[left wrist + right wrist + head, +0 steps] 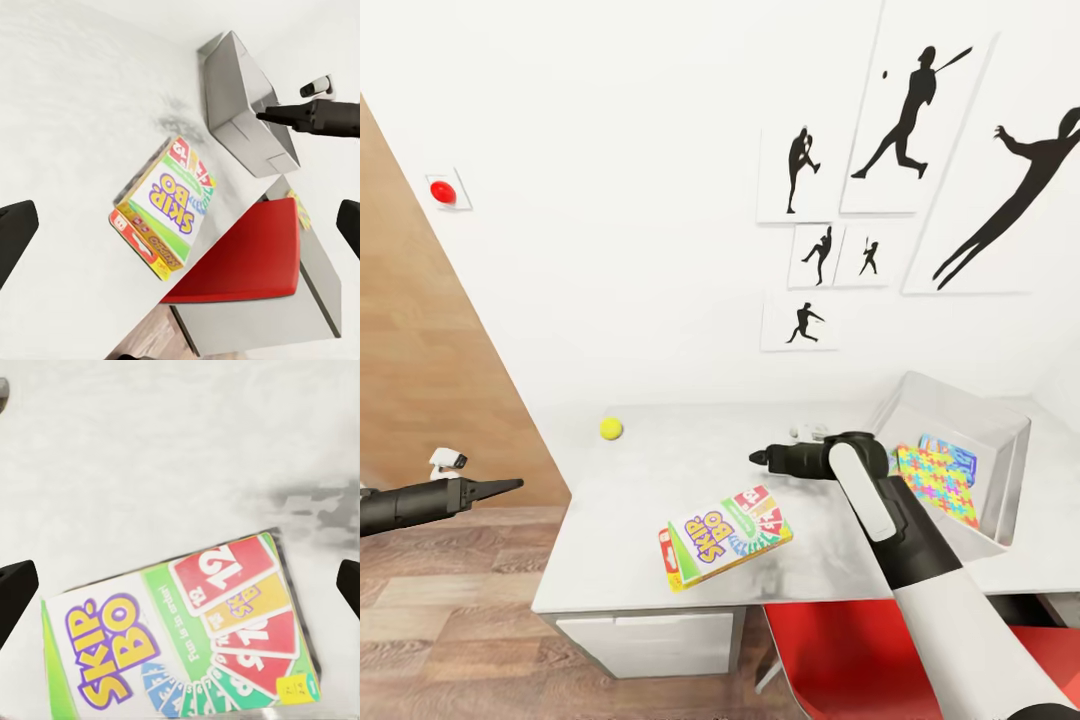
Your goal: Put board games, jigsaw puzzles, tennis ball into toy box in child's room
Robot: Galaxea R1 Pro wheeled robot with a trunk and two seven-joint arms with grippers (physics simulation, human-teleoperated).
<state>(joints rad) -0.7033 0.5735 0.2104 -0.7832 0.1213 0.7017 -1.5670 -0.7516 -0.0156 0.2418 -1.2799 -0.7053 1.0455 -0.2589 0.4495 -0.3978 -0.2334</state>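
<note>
A Skip-Bo board game (725, 535) lies flat near the front edge of the grey table (660, 470). My right gripper (760, 458) hovers above the table just behind the game, open, with its fingers (15, 589) spread wide over the box (187, 630). A yellow tennis ball (611, 428) rests at the table's back left. The grey toy box (1000, 440) stands at the right and holds a colourful jigsaw puzzle (938, 485) and a blue box (952, 455). My left gripper (508, 487) hangs open over the floor left of the table, facing the game (161, 206).
A red chair (840, 650) is tucked under the table's front right. A drawer unit (645, 640) sits below the tabletop. Wooden floor (450, 620) lies to the left, with a wood panel (420, 360) behind it. Silhouette pictures (905, 110) hang on the wall.
</note>
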